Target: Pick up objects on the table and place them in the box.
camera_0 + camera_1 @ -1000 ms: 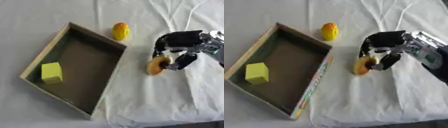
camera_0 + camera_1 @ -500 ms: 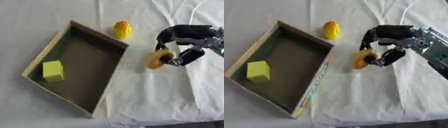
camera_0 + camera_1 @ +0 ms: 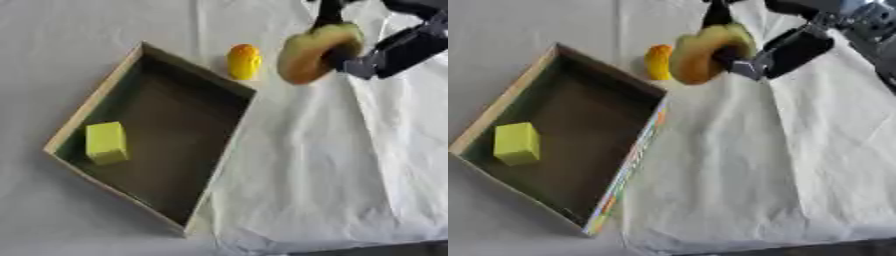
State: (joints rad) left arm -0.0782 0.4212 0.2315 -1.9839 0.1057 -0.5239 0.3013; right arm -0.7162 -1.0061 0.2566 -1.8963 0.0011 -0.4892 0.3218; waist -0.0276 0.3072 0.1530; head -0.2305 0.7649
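The right robot hand [image 3: 785, 47] is carrying a yellow-brown ring-shaped object [image 3: 702, 52], fingers curled through and around it; a second ago that ring was lying on the white cloth [image 3: 780, 150] of the tabletop to the right of the box [image 3: 636, 150], and half a second ago it was only just coming off the cloth; now it is hanging in the air just beyond the box's far right corner, so the pick looks done and the carry is under way. An orange-yellow rounded object [image 3: 244, 61] is lying on the cloth just outside that same corner, immediately left of the lifted ring, unmoved; a yellow-green block [image 3: 107, 142] is sitting inside the box near its left wall, also unmoved. Judging by this, the ring needs to travel leftward over the box rim before release, and the orange-yellow object is waiting its turn. No left robot hand is showing.
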